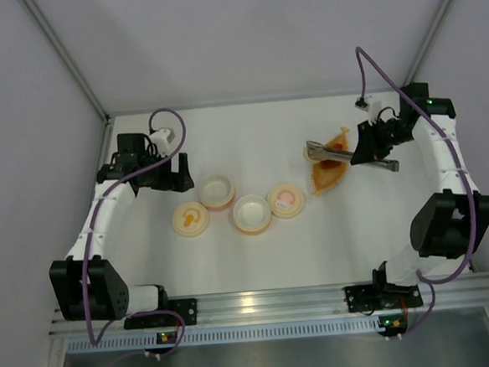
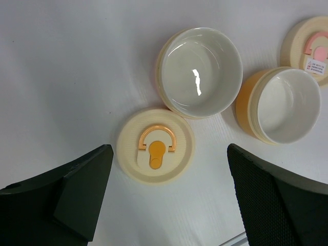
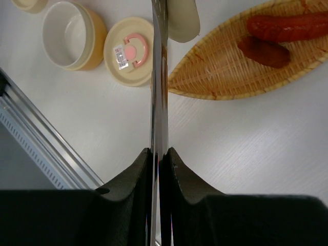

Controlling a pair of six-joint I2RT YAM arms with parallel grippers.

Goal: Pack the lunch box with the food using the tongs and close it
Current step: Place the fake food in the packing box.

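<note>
The left tool (image 2: 169,164) is held spread above a cream lid (image 2: 130,148) and an empty bowl (image 2: 200,72) on the counter (image 2: 61,77). The right tool (image 3: 160,154) is pressed onto the tongs (image 3: 159,92), which are stretched out past a woven dish (image 3: 215,77) where red pieces (image 3: 287,24) are laid. A beige ball (image 3: 182,20) is seen beside their tip.
</note>
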